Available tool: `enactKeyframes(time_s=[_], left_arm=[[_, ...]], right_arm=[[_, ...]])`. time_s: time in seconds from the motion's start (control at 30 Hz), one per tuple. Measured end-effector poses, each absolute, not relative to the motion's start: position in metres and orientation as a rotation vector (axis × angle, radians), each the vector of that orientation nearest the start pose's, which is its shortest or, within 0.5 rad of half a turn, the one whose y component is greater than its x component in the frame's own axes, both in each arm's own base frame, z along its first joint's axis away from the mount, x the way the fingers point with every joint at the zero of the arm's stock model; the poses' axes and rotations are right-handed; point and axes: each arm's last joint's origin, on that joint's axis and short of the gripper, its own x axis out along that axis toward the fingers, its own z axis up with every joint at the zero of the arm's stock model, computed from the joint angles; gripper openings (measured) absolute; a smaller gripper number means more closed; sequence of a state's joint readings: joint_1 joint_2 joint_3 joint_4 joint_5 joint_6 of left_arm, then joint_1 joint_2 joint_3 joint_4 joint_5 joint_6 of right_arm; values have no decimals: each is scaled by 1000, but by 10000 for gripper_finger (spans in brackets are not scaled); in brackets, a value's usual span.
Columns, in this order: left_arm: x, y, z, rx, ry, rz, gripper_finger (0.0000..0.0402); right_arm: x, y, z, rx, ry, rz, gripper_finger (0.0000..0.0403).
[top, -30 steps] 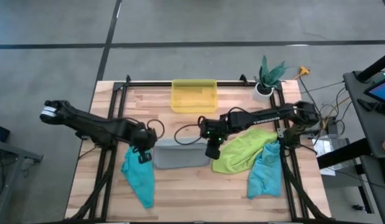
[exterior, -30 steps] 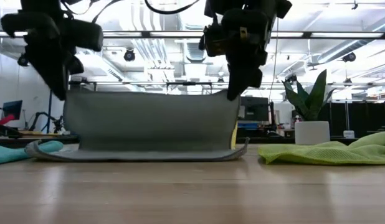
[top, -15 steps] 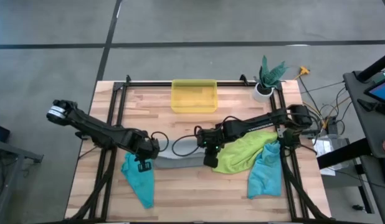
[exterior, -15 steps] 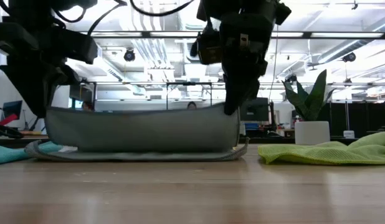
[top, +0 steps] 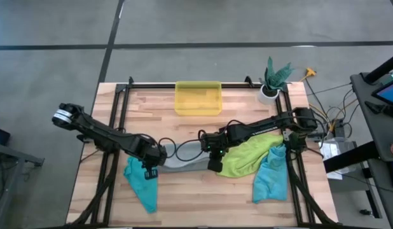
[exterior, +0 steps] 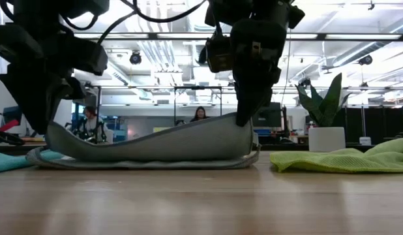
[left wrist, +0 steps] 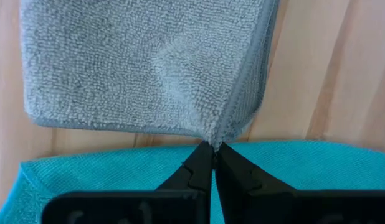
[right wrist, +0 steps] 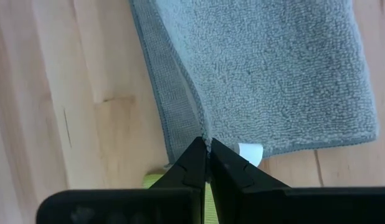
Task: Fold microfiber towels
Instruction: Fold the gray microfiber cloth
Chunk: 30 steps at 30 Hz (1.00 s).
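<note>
The light grey towel (top: 182, 159) lies at the table's middle, folded over itself; its lower layer rests on the wood (exterior: 143, 163). My left gripper (top: 151, 170) is shut on its left corner and my right gripper (top: 213, 163) on its right corner. One teal towel (top: 142, 184) lies at the near left, under my left gripper. The lime green towel (top: 250, 154) and the second teal towel (top: 271, 175) lie at the right. My left gripper pinches the grey towel's upper left corner (left wrist: 215, 138) between its two fingertips, pointing down. That corner hangs low, just above the lower layer. My right gripper pinches the upper right corner (right wrist: 202, 138) at the hemmed edge, pointing down. It holds that corner higher (exterior: 244, 121), so the top edge slopes.
A yellow plastic bin (top: 198, 97) stands at the far middle. A potted plant (top: 273, 81) stands at the far right corner. Black frame rails (top: 114, 127) run along the table's left and right sides. Bare wood lies at the near middle.
Both grippers have gone toward the table's near edge and down, carrying the grey towel's upper edge over its lower layer. The left gripper has sunk lower than the right, so the raised edge now sags and slopes down to the left.
</note>
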<state>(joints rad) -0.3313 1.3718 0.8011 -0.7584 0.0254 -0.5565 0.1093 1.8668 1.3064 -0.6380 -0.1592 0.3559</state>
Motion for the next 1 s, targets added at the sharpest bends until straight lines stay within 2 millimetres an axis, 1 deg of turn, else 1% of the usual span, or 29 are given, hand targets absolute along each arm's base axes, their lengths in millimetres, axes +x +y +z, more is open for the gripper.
enactKeyframes(time_s=[0.33,0.8,1.0], left_arm=[[220,-80,186,-290,1318,43,0],[214,-85,179,-280,1372,14,0],[215,-85,180,-282,1355,5,0]], right_arm=[[368,45,185,347,1235,9,9],[365,46,181,349,1250,15,9],[367,46,182,351,1228,20,9]])
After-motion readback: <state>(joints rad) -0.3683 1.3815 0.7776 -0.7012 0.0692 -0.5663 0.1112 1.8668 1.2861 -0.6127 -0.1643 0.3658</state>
